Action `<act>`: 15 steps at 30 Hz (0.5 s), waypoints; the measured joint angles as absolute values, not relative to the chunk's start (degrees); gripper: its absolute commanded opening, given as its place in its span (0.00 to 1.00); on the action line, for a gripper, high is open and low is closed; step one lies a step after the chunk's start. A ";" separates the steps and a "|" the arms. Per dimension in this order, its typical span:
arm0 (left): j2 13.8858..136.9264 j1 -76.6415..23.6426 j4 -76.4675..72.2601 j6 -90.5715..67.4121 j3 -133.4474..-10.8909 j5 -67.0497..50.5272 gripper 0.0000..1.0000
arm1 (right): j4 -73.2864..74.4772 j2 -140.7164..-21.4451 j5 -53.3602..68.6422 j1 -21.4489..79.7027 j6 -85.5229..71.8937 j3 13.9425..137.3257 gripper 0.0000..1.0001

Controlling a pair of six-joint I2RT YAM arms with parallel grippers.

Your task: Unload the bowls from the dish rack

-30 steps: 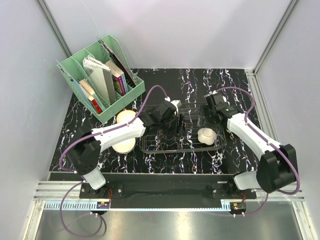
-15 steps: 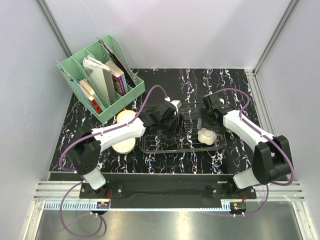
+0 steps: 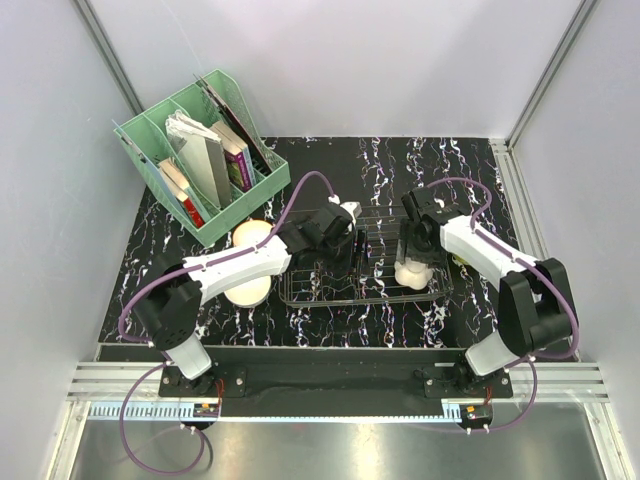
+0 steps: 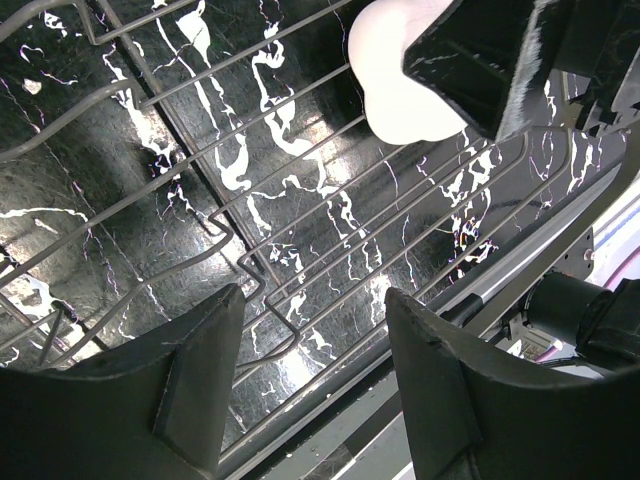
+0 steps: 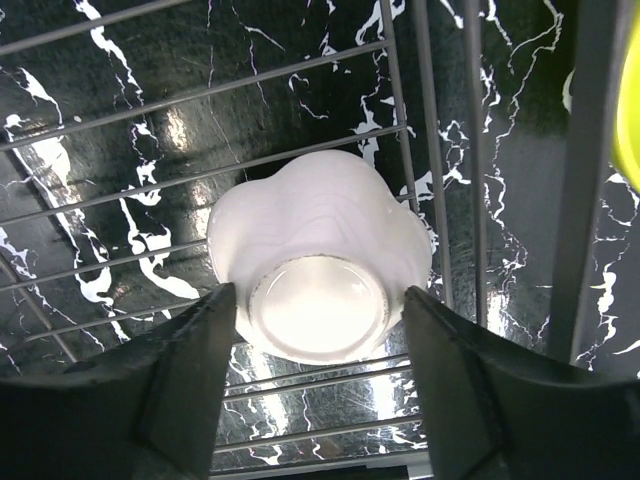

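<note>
Right hand (image 5: 318, 300): fingers apart, one on each side of the upturned white scalloped bowl (image 5: 320, 240); no clamp shows yet
Left hand (image 4: 315, 300): fingers apart, nothing between them; it hangs over bare wires near the middle of the dish rack (image 3: 330, 290)
Step in hand: judged to be the pick of the last bowl in the rack; the right arm is set for the grasp
Next move: close on the bowl's flared wall; the glazed, wavy wall may slip or catch a wire
Dish rack: holds the white bowl at its right end, foot ring up; no other bowl shows in it
Bench by the rack: two cream bowls (image 3: 250, 233) lie to its left, partly under the left arm; a yellow-green bowl (image 5: 632, 110) sits just past its right side
Mint-green file organiser (image 3: 245, 205): far left; books and papers stand in its compartments
</note>
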State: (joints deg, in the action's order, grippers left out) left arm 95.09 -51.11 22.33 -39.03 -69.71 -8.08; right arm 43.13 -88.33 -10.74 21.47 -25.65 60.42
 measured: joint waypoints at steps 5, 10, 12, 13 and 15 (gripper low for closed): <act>95.09 -51.11 22.37 -39.03 -69.71 -8.08 0.61 | 43.00 -87.22 -11.00 21.50 -25.71 60.38 0.55; 95.09 -51.11 22.39 -39.03 -69.71 -8.05 0.61 | 42.04 -86.19 -11.31 21.47 -25.87 60.12 0.40; 95.09 -51.11 22.41 -39.03 -69.71 -8.05 0.61 | 41.78 -86.32 -10.85 21.52 -25.76 59.68 0.45; 95.09 -51.11 22.41 -39.03 -69.71 -8.05 0.61 | 41.76 -86.30 -10.81 21.56 -25.80 59.66 0.57; 95.09 -51.11 22.41 -39.03 -69.71 -8.05 0.61 | 41.67 -86.26 -10.52 21.56 -26.00 59.66 0.72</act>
